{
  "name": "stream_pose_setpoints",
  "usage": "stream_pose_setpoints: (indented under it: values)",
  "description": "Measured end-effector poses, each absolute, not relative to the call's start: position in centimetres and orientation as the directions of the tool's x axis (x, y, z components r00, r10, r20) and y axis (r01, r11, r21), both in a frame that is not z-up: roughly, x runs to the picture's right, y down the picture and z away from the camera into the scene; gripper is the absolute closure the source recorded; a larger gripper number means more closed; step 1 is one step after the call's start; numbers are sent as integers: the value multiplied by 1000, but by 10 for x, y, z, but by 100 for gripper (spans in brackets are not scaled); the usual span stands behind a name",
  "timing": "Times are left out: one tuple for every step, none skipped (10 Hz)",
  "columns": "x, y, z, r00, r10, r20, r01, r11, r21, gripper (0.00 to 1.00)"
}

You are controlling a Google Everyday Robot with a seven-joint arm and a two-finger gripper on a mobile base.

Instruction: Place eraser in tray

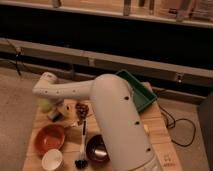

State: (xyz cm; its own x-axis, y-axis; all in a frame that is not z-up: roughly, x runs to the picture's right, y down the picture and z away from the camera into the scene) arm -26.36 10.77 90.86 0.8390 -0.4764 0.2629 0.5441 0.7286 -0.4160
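Camera view looks down over the robot's bulky white arm (117, 120), which fills the middle and reaches left across a wooden counter (155, 132). Its white wrist bends down over the counter's far left corner, and the gripper (52, 107) hangs there, low above the wood. It is folded in under the wrist, so whether it is spread wide, narrow or clamped on anything cannot be told.

The eraser (54, 116) sits near the left edge, just below the gripper: a small oblong block, pale beige on top with a dark black underside, lying slightly askew. Whether the gripper touches it cannot be made out. Just beside it, toward the far left corner, shows a pale yellow-green rounded thing (44, 104) (its identity is unclear).

The tray (139, 93) lies at the far right corner, well apart from the eraser, with the arm's bulk between them. It is dark green and rectangular with raised sloping sides, set at an angle to the counter's edges, and partly hidden by the arm.

Toward the near left corner stands a round orange bowl (48, 138), and nearer still a white cup (52, 160). A dark bowl (97, 150) sits by the near edge against the arm, with a dark-headed brush (82, 146) lying between the two bowls. A small dark reddish cluster (81, 108) rests near the counter's middle.
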Motion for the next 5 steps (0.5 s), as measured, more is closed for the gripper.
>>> stream_pose_setpoints:
  values:
    - [-261,110,914,842,-471,263,539,721,-435,19]
    - [-260,113,917,843,-467,266,537,713,-451,20]
    - [-260,114,919,842,-468,268,538,708,-457,24]
    - [-260,115,921,841,-469,269,540,703,-463,33]
    - [-259,115,921,841,-470,269,540,701,-465,42]
